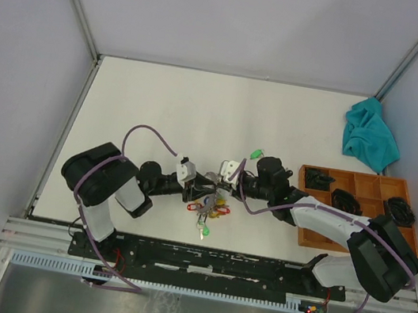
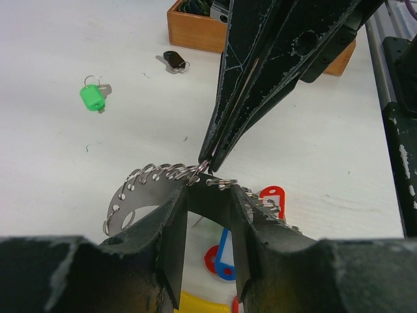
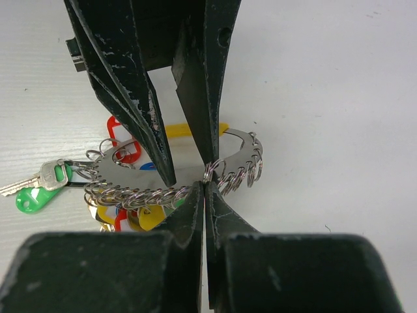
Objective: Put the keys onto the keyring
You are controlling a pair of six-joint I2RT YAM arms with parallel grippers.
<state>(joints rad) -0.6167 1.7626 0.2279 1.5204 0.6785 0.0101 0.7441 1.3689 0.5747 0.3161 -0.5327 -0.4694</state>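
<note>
- Top view: my left gripper [image 1: 208, 184] and right gripper [image 1: 222, 181] meet tip to tip directly over the keyring [image 1: 209, 201]. The green key [image 1: 256, 155] lies on the table [image 1: 162, 100] just beyond the keyring, to its right. The tray [image 1: 354, 174] sits further right of it, and the cloth [image 1: 371, 137] is well beyond.
- Left wrist: my left fingers [image 2: 172, 248] stand apart, with the keyring's metal band crossing the gap at their tips. I cannot tell whether they press on it. My right fingers [image 2: 260, 78] come down pressed together, nipping one small ring [image 2: 203, 166] on the band's edge. The green key lies loose beyond the keyring. The dark key [image 2: 174, 60] lies further off, near the tray.
- Right wrist: my right fingers are clamped on that small ring. The left fingers reach the band just beside it. Coloured tags [image 3: 32, 199] bunch at the keyring's left end.
</note>
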